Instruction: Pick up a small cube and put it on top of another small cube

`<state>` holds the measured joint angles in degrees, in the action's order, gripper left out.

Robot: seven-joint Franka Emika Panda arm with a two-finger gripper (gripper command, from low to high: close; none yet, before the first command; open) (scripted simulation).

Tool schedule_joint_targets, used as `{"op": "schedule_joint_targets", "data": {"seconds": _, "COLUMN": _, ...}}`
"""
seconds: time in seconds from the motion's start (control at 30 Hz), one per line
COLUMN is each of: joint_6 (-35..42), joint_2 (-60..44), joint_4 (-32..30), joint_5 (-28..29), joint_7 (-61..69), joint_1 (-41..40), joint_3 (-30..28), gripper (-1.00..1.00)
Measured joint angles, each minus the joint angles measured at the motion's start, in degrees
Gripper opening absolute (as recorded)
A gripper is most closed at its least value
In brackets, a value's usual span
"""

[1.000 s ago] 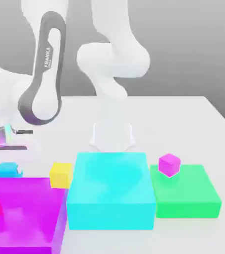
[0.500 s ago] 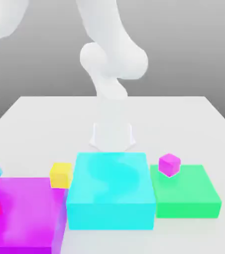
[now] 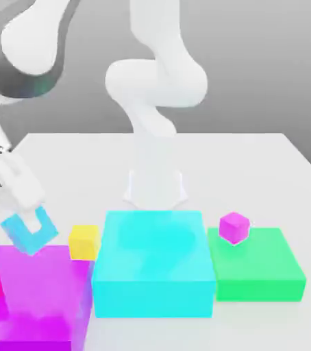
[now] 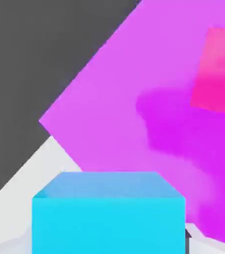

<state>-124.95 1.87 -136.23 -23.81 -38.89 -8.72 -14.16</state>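
- And there it is, the small cyan cube (image 3: pixel 22 237), clamped in the pincer (image 3: pixel 32 221) over at the exterior view's left!
- The pincer comes down on it from above, one finger lying across the cube's near face, the cube poking out on both sides of that finger.
- Look at the tilt: in the exterior view the cube hangs askew, a corner pointing down, its lower part overlapping the far edge of the large purple block (image 3: pixel 38 288).
- Over to the hand view, and the cube sits squarely between the two fingers, a pale fingertip (image 4: pixel 208 246) hugging one side and its partner the other.
- Behind it there, the purple block spreads out with the hot-pink cube (image 4: pixel 219 72) on top.
- Just beside the held cube, towards the exterior view's right, comes the yellow cube (image 3: pixel 84 242), next to the large cyan block (image 3: pixel 153 257).
- And the target, the magenta-violet cube (image 3: pixel 234 228)! It's up on the green block (image 3: pixel 257 267) near its far edge, a corner towards us, well apart from pincer and cargo.
- All this on the pale worktop (image 3: pixel 254 171), the arm's base (image 3: pixel 155 188) standing behind the blocks.
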Motion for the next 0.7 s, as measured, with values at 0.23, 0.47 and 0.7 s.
{"op": "schedule_joint_targets", "data": {"seconds": 0.23, "joint_6": -4.37, "joint_2": 9.34, "joint_4": -9.73, "joint_5": 6.73, "joint_7": 1.52, "joint_1": 7.72, "joint_3": 7.99, "gripper": -1.0}}
{"op": "schedule_joint_targets", "data": {"seconds": 0.47, "joint_6": -8.09, "joint_2": 18.5, "joint_4": -19.33, "joint_5": 10.94, "joint_7": 4.99, "joint_1": 15.83, "joint_3": 17.6, "gripper": -1.0}}
{"op": "schedule_joint_targets", "data": {"seconds": 0.7, "joint_6": -11.7, "joint_2": 28.05, "joint_4": -28.88, "joint_5": 12.77, "joint_7": 10.17, "joint_1": 25.34, "joint_3": 26.37, "gripper": -1.0}}
